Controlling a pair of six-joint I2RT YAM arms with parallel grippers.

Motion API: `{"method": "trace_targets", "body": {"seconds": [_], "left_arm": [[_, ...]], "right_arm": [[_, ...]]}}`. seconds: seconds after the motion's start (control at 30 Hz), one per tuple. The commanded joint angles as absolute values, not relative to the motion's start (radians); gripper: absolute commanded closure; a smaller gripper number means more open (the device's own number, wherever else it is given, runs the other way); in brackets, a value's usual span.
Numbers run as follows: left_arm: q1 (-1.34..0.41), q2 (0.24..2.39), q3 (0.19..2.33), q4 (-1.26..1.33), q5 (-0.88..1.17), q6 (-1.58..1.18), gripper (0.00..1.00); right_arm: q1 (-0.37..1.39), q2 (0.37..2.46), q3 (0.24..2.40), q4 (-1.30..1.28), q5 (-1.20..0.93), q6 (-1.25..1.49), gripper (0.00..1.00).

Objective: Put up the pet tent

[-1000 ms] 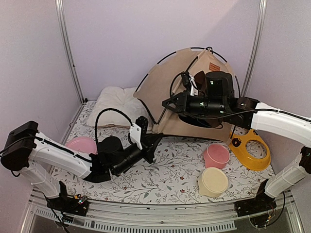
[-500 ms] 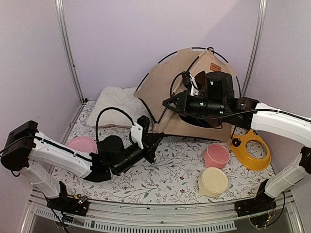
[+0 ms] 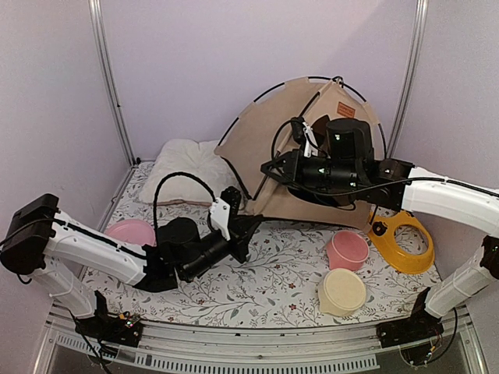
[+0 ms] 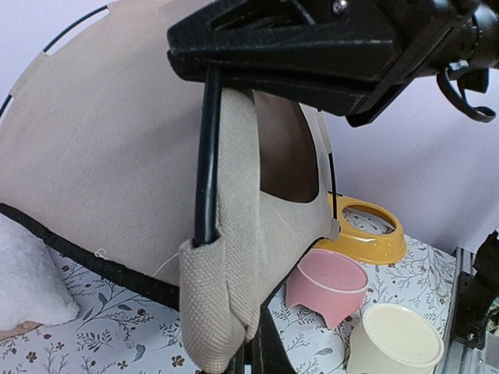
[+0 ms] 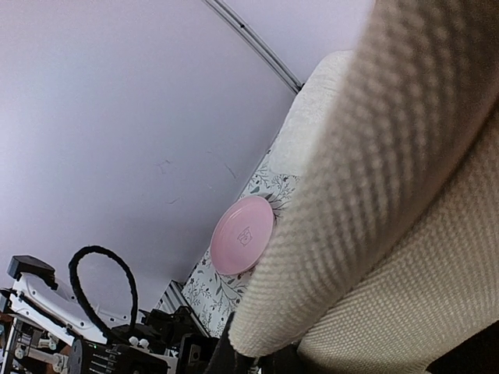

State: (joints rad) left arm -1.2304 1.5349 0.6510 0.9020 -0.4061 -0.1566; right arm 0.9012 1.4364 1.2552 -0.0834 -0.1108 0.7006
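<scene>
The pet tent (image 3: 273, 148) stands half-raised at the back, tan fabric with thin black poles arching over it and a brown label patch (image 3: 344, 108) near the top. My left gripper (image 3: 251, 226) is shut on the tent's low front corner. In the left wrist view that corner pocket (image 4: 210, 296) holds the end of a black pole (image 4: 206, 171), just above my gripper (image 4: 251, 354). My right gripper (image 3: 269, 166) is shut on the same pole and fabric edge higher up, and the right half of its own view is filled by tan weave (image 5: 390, 195).
A cream cushion (image 3: 187, 167) lies at the back left, touching the tent. A pink plate (image 3: 131, 232) sits by the left arm. A pink bowl (image 3: 348, 249), a cream bowl (image 3: 342, 291) and a yellow ring stand (image 3: 401, 238) are at the right front.
My right gripper has barely moved. The left arm and the tent's corner have stayed put.
</scene>
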Motion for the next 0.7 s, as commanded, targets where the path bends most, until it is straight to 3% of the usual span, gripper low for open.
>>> {"method": "trace_targets", "body": {"seconds": [0.0,0.67], "left_arm": [[-1.275,1.513,0.637,0.829,-0.378,-0.145,1.00],[-1.261,1.494,0.638,0.815,-0.374,-0.152,1.00]], "right_arm": [[0.867,1.414,1.244,-0.047,0.037,0.692,1.00],[0.901,1.423,1.233,-0.070,0.060,0.672,1.00]]}}
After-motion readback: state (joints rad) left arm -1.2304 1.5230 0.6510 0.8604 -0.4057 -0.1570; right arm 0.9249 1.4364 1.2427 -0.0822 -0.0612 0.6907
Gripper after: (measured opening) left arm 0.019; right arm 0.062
